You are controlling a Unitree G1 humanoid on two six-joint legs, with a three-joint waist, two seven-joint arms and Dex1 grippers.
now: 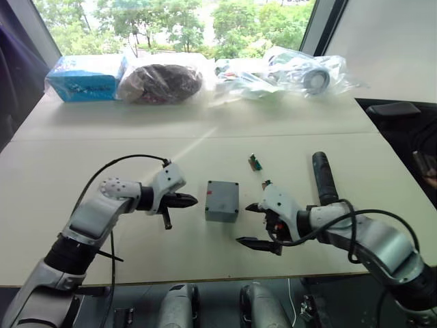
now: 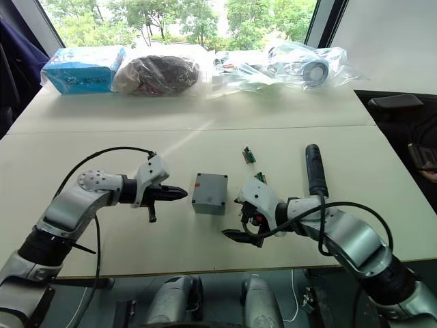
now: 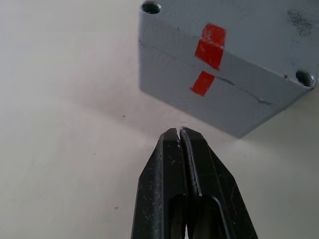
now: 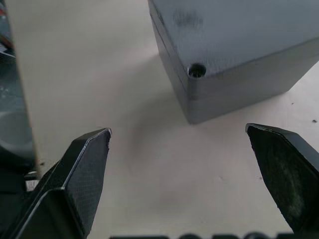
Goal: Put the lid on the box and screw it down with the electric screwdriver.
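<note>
The grey box [image 1: 221, 213] stands in the middle of the table with the lid [image 1: 223, 192] seated on top, a thin seam between them. Red marks sit on the lid [image 3: 212, 42] and the box [image 3: 202, 83] wall, and screw holes show at the lid's corners. My left gripper [image 1: 193, 200] is shut and empty, its tip just left of the box. My right gripper [image 1: 244, 224] hangs open close to the box's near right corner, nothing between its fingers [image 4: 92, 159]. The black electric screwdriver [image 1: 322, 176] lies on the table to the right, beyond my right arm.
Small green parts [image 1: 255, 162] lie behind the right gripper. Along the far edge sit a blue carton [image 1: 85, 77], a bag with dark contents [image 1: 162, 83] and clear bags of parts [image 1: 293, 72]. The table's front edge [image 1: 205, 279] runs just below both arms.
</note>
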